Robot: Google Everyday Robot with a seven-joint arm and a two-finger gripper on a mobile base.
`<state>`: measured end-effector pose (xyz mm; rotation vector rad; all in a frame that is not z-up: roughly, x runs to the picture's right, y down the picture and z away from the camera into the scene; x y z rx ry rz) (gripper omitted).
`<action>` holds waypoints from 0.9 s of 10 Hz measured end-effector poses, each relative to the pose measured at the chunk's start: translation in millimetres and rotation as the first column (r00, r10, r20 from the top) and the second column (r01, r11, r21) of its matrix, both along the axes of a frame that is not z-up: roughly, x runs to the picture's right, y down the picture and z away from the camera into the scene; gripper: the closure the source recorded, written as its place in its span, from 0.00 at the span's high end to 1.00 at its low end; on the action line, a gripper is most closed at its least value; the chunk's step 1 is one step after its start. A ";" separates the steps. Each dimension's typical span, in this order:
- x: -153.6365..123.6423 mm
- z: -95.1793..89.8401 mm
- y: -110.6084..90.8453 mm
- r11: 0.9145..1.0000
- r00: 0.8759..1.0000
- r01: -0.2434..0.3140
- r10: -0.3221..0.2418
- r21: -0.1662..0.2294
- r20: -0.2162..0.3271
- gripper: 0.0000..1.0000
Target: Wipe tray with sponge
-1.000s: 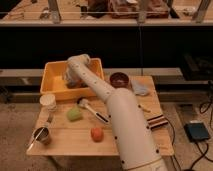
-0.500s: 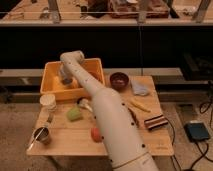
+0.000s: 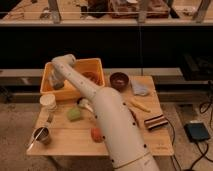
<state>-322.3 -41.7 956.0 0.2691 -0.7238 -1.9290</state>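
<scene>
The yellow-orange tray (image 3: 98, 63) stands at the back left of the wooden table. My arm reaches up from the lower middle and bends down into the tray. My gripper (image 3: 54, 83) is inside the tray, low at its left end, close to the left wall. A reddish-brown item (image 3: 90, 76) lies in the tray's right part. A green sponge-like block (image 3: 74, 114) lies on the table in front of the tray, apart from the gripper. What the gripper holds, if anything, is hidden.
A dark-brown round bowl (image 3: 119, 80) sits right of the tray, with a blue-grey cloth (image 3: 140, 89) beside it. A white cup (image 3: 48, 102), a metal cup with a spoon (image 3: 41, 135), a red fruit (image 3: 96, 134), a yellow item (image 3: 139, 105) and a striped packet (image 3: 156, 122) are on the table.
My gripper has moved left across the tray, from near its middle to its left end. The objects on the table have not moved.
</scene>
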 end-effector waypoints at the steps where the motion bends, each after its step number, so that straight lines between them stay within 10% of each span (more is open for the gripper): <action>1: 6.1 -1.7 7.8 1.000 1.000 0.005 -0.005 -0.009 0.002 0.20; 9: 62.5 31.4 -10.5 0.997 0.993 -0.066 0.063 -0.026 -0.101 0.20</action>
